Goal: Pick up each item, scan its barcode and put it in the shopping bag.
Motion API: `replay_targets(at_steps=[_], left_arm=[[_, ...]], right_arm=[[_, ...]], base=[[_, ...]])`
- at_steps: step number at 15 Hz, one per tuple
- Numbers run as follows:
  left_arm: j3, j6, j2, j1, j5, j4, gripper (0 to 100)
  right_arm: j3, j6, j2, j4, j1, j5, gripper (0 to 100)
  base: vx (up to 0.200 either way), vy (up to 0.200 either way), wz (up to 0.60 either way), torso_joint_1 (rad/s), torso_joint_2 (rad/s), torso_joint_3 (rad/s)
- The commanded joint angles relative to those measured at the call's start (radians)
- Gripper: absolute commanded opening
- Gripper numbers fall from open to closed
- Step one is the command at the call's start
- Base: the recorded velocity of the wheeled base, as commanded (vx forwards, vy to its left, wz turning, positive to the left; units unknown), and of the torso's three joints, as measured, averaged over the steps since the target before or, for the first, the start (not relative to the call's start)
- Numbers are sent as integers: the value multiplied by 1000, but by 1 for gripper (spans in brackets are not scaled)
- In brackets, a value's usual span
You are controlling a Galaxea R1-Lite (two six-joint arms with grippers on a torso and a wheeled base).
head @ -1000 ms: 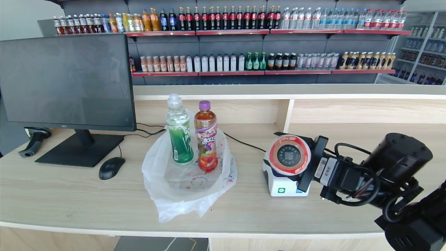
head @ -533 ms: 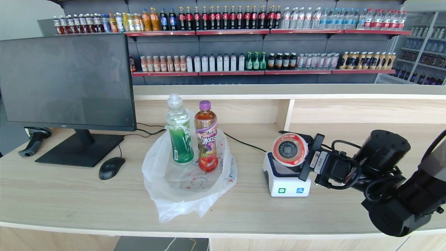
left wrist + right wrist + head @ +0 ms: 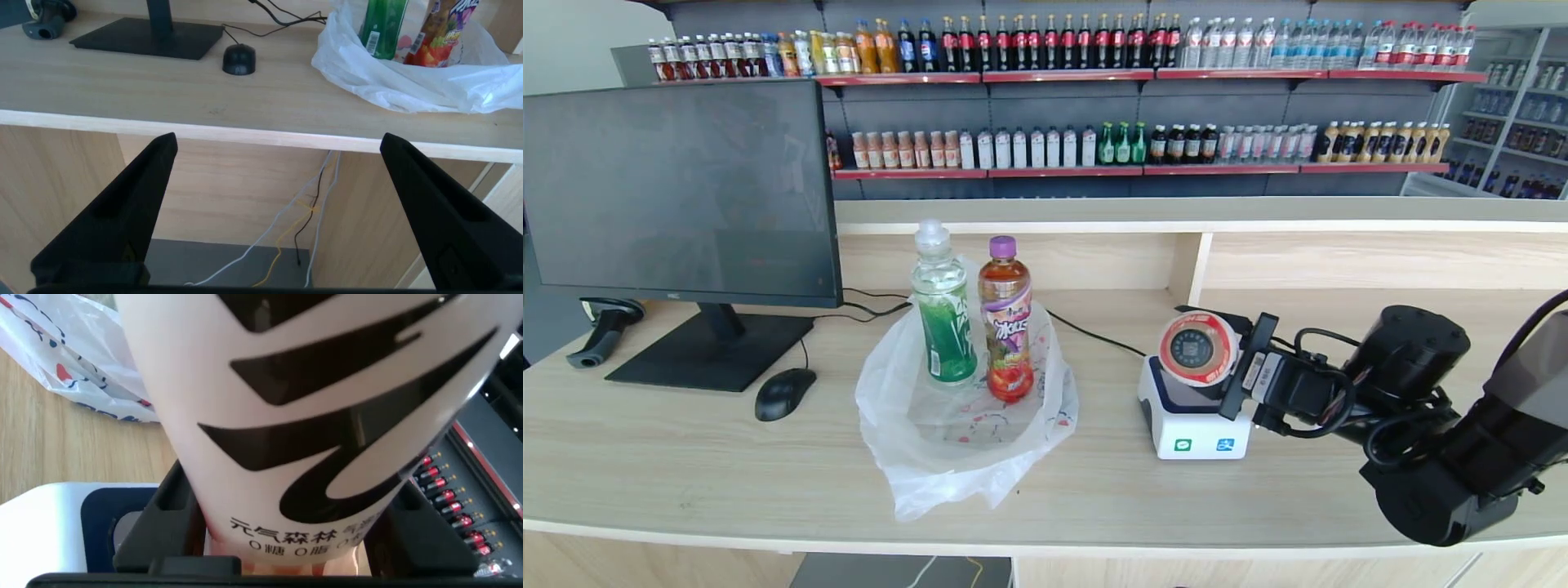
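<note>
A white bottle with black stripes [image 3: 327, 416] lies sideways in my right gripper [image 3: 1227, 361], which is shut on it. Its round red-ringed end [image 3: 1199, 349] faces the head camera, just above the white scanner [image 3: 1192, 425]. The same scanner [image 3: 49, 531] sits to the lower left of the bottle in the right wrist view. The clear shopping bag [image 3: 964, 441] lies open at the counter's middle, with a green-label bottle [image 3: 943, 318] and an orange drink bottle [image 3: 1006, 327] standing upright in it. My left gripper [image 3: 278, 204] hangs open below the counter's front edge, facing the bag [image 3: 425, 77].
A monitor [image 3: 678, 196] on its stand fills the counter's left, with a black mouse [image 3: 784, 394] beside it and a handheld scanner [image 3: 603, 331] at the far left. Cables run behind the bag. A raised wooden ledge backs the counter; drink shelves stand beyond.
My right arm has carried the striped bottle a little farther from the head camera and lower, bringing it closer over the scanner. The bag and its two bottles have stayed put.
</note>
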Motion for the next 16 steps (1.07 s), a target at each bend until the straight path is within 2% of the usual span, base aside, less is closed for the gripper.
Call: replay_targets(at_steps=[1,13,16], left_arm=[[0,0,0,0,0,0,100],[0,0,0,0,0,0,100],[0,0,0,0,0,0,100]], right_arm=[[-8,-1,14,3,-7,0,0],[3,22,-2,3,-6,-23,0],[14,120,-31,3,43,-141,0]], base=[[0,0,0,0,0,0],[0,0,0,0,0,0],[0,0,0,0,0,0]])
